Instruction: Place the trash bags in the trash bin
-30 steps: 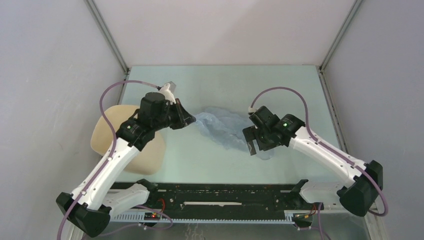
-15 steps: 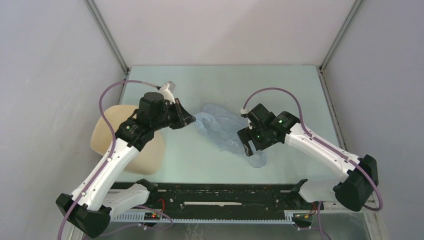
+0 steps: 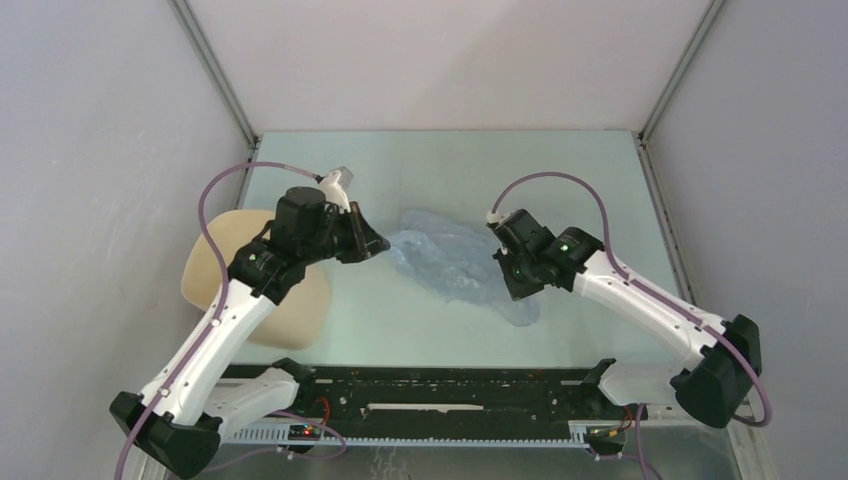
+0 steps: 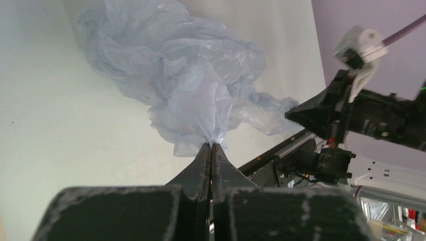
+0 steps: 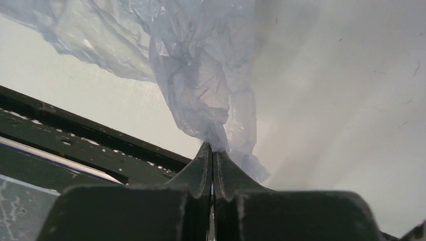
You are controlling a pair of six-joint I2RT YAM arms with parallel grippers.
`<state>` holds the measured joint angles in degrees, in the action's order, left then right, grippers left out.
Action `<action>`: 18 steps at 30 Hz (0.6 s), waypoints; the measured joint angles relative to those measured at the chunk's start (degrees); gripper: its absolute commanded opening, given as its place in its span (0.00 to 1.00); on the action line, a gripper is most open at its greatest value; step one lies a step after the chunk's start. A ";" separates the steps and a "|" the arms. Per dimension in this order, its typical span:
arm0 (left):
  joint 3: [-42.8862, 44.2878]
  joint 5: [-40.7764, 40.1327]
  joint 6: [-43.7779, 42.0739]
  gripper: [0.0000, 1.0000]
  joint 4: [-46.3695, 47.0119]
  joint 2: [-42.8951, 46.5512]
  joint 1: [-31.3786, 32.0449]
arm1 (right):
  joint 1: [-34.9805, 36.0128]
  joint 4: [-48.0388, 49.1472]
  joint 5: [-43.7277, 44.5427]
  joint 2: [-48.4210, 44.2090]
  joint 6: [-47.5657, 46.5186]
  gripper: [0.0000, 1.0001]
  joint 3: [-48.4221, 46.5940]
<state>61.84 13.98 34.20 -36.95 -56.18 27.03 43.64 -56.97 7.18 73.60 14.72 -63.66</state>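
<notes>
Top external view: the right gripper (image 3: 512,282) has stayed almost in place. A sec ago it hung w/ jaws spread over the near-right tail of the trash bag (image 3: 445,255); now they're pressed together on that tail. Right wrist cam confirms it: the fingers meet w/ a twisted bit of film pinched btwn them. The left gripper (image 3: 377,243) has barely shifted and stays clenched on the bag's left edge. Left wrist cam shows the film gathered to a point at its tips. So both ends are held now, w/ the bag's middle lying crumpled on the table (image 3: 560,180) btwn the two arms.

Meaning for the task: the grab stage looks done, I'd judge. What's left is to lift and carry it left to the bin (image 3: 205,268). The film is loose and floppy, so it prob needs feeding in one end first, else it may drape over the rim.

Containers: just the one beige bin, at the table's left side. It sits under the left forearm, which covers a good part of it. No film touches it, and the bag lies apart from it, wholly outside. Nothing shows in it, tho from this angle I can't tell mouth from base, so its contents can't be called for sure.
</notes>
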 measured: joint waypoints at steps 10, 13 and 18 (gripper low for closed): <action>0.00 -3.74 -5.05 0.96 -7.06 1.27 7.06 | -3.43 4.09 -4.07 -5.86 1.97 0.00 0.20; 0.04 -7.74 -5.95 1.00 -9.51 0.31 11.10 | -4.13 4.15 -6.14 -5.81 2.12 0.00 0.20; 0.63 -14.19 -6.86 1.00 -13.66 -5.35 18.40 | -5.42 4.22 -9.75 -5.81 2.51 0.00 0.20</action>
<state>62.48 -0.21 27.33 -50.61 -61.54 45.43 38.22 -52.75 -2.57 67.79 17.23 -63.46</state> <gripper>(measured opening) 0.996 0.007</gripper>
